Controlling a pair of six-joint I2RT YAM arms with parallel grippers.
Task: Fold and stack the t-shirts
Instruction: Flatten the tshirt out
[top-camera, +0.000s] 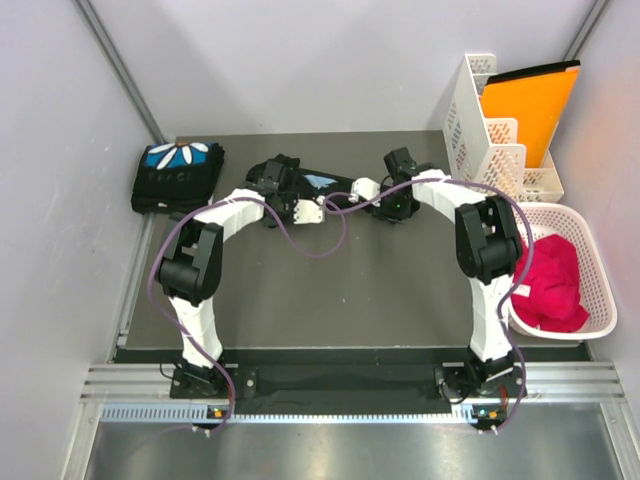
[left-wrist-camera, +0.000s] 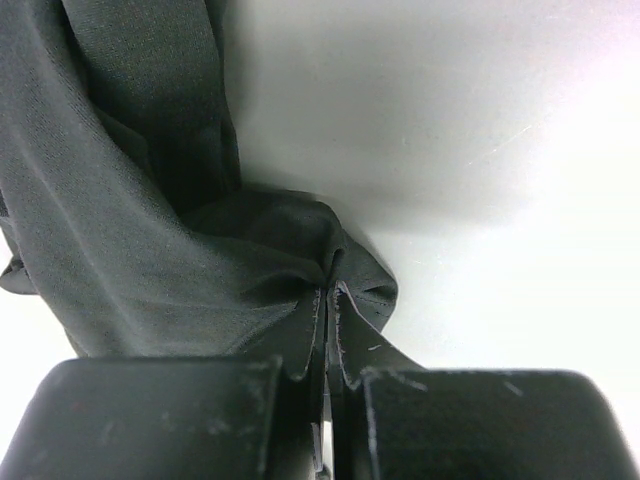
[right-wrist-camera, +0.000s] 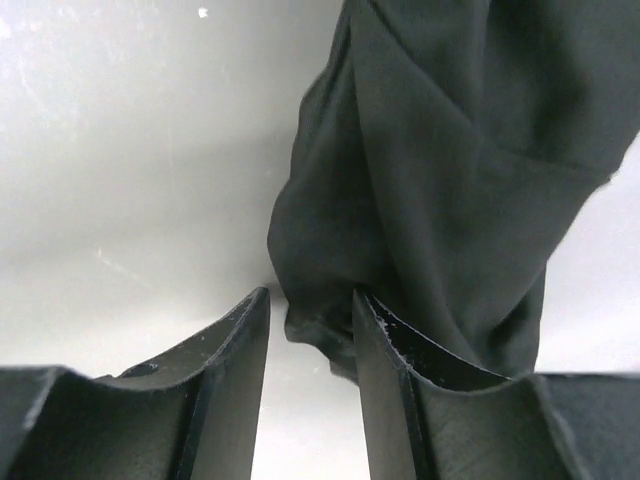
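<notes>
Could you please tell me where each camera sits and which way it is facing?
Top external: above and behind the arms, looking down on the table; both arms show, a black shirt between them, a folded shirt far left.
Left wrist: on the left arm, looking along the left fingers, shut on the black shirt.
Right wrist: on the right arm, looking along the right fingers, apart, that shirt's edge between them.
All three share the black shirt.
</notes>
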